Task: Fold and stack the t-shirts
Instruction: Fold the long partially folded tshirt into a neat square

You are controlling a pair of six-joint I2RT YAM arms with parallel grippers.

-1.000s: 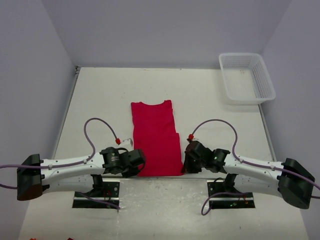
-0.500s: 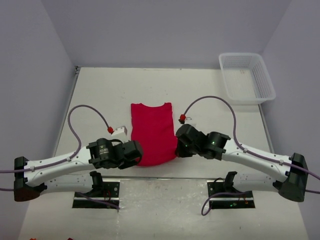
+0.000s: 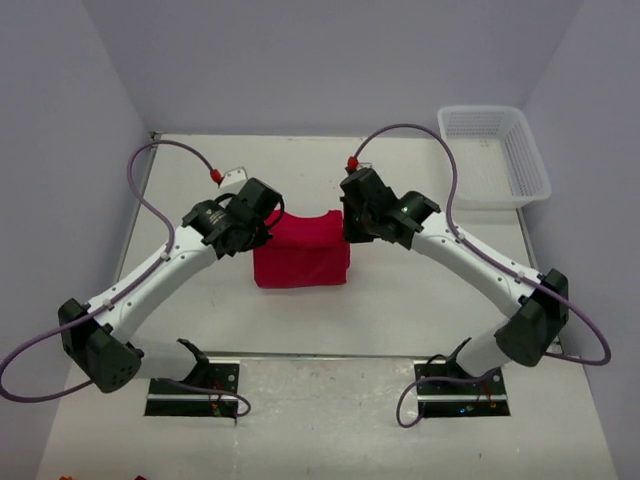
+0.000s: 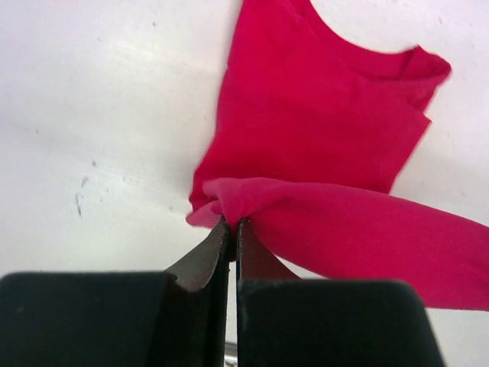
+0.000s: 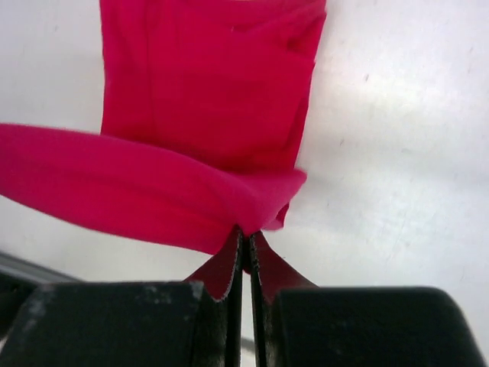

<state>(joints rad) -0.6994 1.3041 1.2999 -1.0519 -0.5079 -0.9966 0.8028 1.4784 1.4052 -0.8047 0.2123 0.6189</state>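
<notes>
Longer and laid flat a second ago, with both tools down at the near hem by the arm bases; now doubled over into a short red block at the middle of the table (image 3: 420, 290). Left gripper (image 3: 262, 224) and right gripper (image 3: 349, 222) stretched out to the far end of the t-shirt (image 3: 300, 262), one on each side. White basket (image 3: 495, 190) unmoved at the far right corner, well apart.

From above, jaws hidden under the wrists and the grip impossible to judge. From the wrist cameras, plainly pinched: narrow on a hem corner each, red cloth bunched at the tips, the hem strung as a band between them above the lower layer. Curved neckline seen in the left wrist view, beyond the band.
</notes>
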